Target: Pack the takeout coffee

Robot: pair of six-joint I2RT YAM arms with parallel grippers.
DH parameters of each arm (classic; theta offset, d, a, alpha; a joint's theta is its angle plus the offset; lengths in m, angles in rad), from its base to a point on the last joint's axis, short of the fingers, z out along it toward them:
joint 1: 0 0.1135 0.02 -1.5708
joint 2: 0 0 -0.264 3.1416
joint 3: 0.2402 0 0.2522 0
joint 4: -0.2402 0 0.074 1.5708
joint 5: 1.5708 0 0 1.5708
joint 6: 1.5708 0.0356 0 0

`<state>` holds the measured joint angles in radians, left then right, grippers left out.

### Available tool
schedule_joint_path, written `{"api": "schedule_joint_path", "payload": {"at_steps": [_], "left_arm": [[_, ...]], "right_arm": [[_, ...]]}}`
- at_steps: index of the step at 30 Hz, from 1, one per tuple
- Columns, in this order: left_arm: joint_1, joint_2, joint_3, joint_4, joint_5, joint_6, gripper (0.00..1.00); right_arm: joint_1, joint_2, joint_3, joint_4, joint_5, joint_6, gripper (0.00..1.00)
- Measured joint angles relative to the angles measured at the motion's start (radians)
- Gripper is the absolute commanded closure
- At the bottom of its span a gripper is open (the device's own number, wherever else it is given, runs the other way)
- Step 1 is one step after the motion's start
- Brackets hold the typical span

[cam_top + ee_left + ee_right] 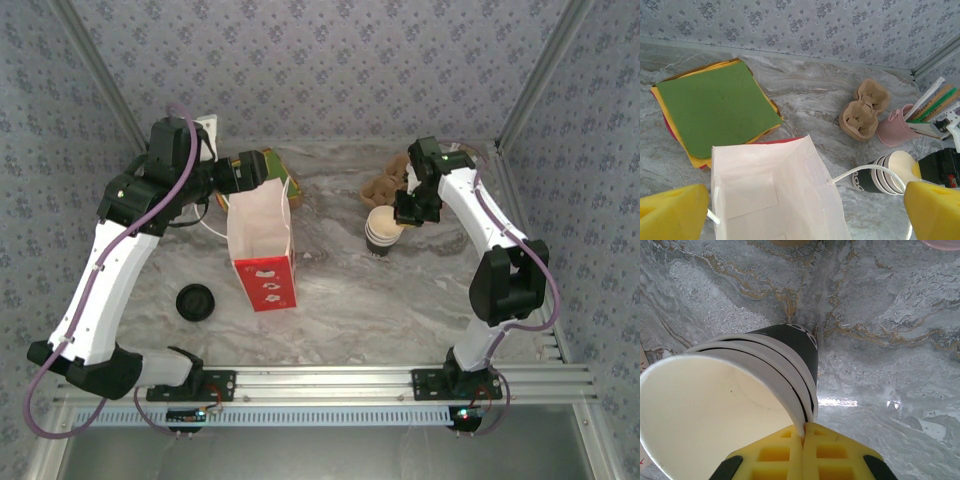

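The left arm (110, 270) rises from its base, bends at the elbow and reaches across to the far top edge of the paper bag (262, 250). There the left gripper (800, 215) hangs with its yellow fingers (670, 215) spread wide, one on each side of the bag's mouth. The right arm (490, 240) arches to the right of the bag. The right gripper (802, 432) is pinched tight on the rim of the coffee cup (715, 405).
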<state>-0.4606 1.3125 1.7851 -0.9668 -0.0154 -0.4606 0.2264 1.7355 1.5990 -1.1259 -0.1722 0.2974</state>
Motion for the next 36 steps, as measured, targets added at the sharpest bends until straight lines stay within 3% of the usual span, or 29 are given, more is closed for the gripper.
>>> {"api": "schedule_joint_path", "payload": {"at_steps": [9, 15, 24, 27, 30, 36], "left_arm": [[0.000, 0.000, 0.000, 0.000, 0.000, 0.000, 0.00], [0.000, -0.001, 0.000, 0.000, 0.000, 0.000, 0.00], [0.000, -0.001, 0.000, 0.000, 0.000, 0.000, 0.00], [0.000, -0.001, 0.000, 0.000, 0.000, 0.000, 0.00], [0.000, -0.001, 0.000, 0.000, 0.000, 0.000, 0.00], [0.000, -0.001, 0.000, 0.000, 0.000, 0.000, 0.00]], "right_arm": [[0.000, 0.000, -0.020, 0.001, 0.003, 0.000, 0.96], [0.000, 0.002, -0.032, 0.005, 0.003, -0.003, 0.85], [0.000, 0.002, -0.032, 0.007, 0.008, -0.003, 0.85], [0.000, 0.002, -0.032, 0.007, 0.011, -0.003, 0.88], [0.000, 0.002, -0.032, 0.007, 0.011, -0.006, 1.00], [0.000, 0.002, -0.031, 0.006, 0.010, -0.006, 1.00]]}}
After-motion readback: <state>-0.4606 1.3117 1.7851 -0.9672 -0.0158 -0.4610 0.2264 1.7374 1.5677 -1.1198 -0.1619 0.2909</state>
